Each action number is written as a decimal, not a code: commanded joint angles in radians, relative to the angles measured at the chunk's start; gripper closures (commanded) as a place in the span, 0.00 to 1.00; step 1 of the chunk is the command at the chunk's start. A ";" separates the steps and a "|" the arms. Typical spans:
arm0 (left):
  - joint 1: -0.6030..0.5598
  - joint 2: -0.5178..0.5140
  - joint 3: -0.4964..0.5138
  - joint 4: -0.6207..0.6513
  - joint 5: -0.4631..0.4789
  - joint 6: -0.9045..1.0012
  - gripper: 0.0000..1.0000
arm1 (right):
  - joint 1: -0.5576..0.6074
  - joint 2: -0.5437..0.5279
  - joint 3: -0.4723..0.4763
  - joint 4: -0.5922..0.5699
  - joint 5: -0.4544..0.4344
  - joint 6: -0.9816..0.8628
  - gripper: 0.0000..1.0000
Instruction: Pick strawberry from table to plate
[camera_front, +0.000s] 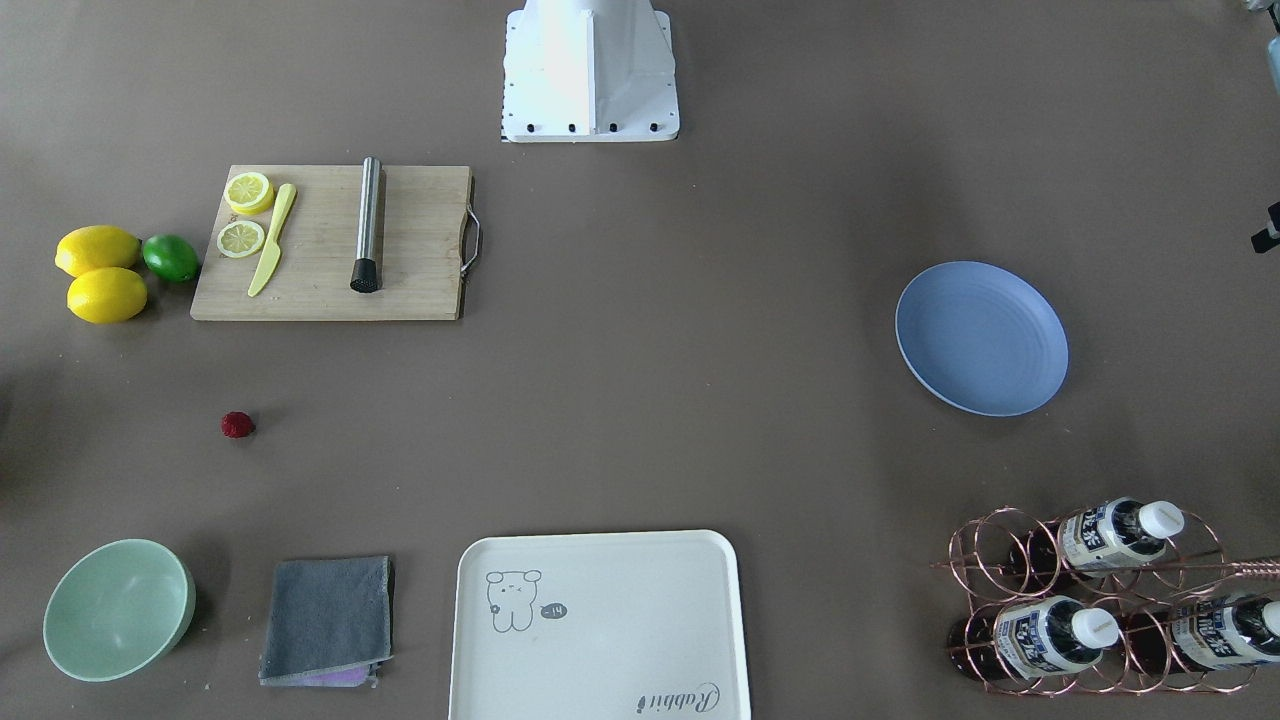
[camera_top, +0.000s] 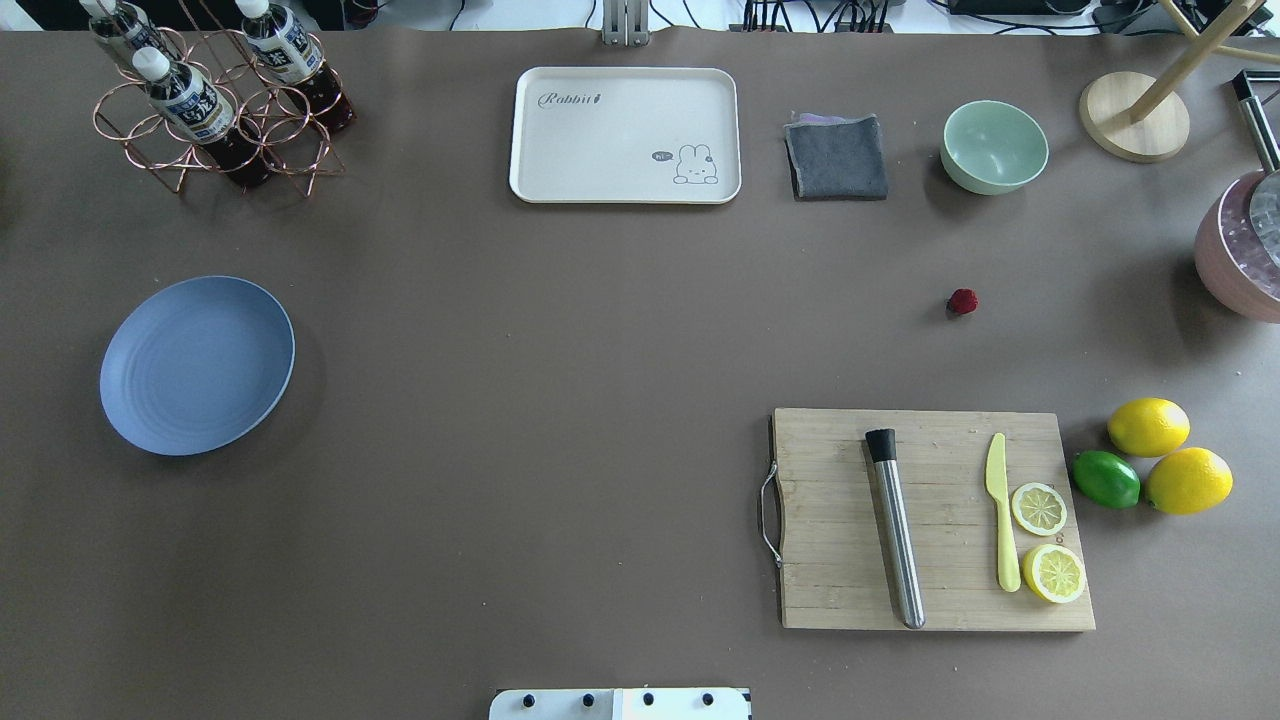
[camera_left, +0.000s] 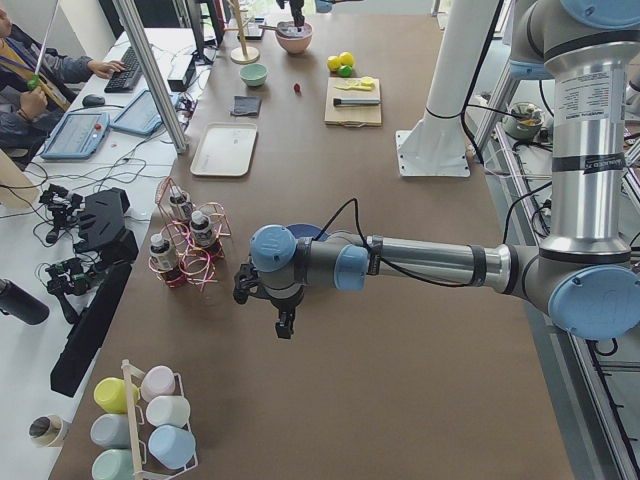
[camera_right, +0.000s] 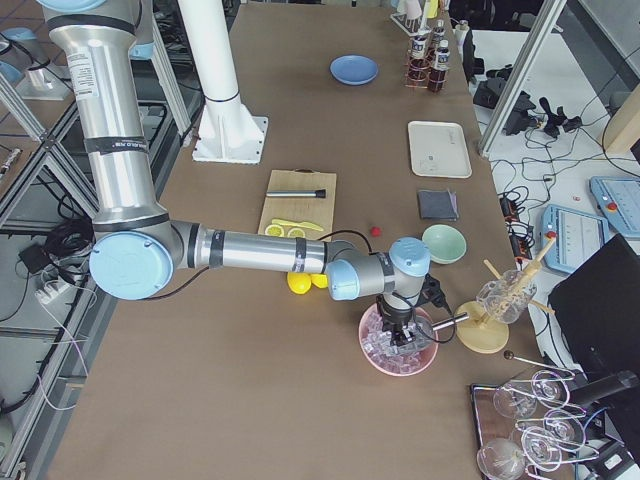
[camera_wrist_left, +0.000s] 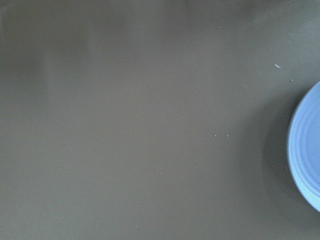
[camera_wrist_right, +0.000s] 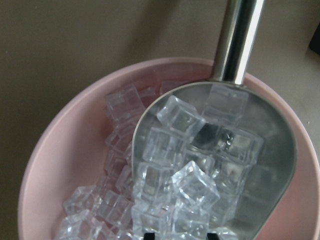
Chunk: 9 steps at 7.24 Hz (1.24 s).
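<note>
The strawberry, small and dark red, lies alone on the table, between the green bowl and the cutting board. Far across the table sits the blue plate, with nothing on it. Its edge shows in the left wrist view. My left gripper hangs over the table end beyond the plate; I cannot tell if it is open. My right gripper hovers over a pink bowl of ice, its dark tips apart at the bottom edge, holding nothing.
A wooden cutting board carries a steel muddler, a yellow knife and lemon slices. Two lemons and a lime lie beside it. A green bowl, grey cloth, cream tray and bottle rack line the far side.
</note>
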 joint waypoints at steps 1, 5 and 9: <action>0.000 0.001 0.001 -0.005 -0.034 -0.025 0.02 | -0.001 0.001 0.032 -0.018 0.003 0.000 1.00; 0.000 0.001 -0.010 -0.007 -0.035 -0.039 0.02 | 0.035 0.001 0.126 -0.158 0.015 -0.053 1.00; 0.000 0.001 -0.010 -0.010 -0.035 -0.039 0.02 | 0.038 -0.001 0.123 -0.165 0.020 -0.060 0.00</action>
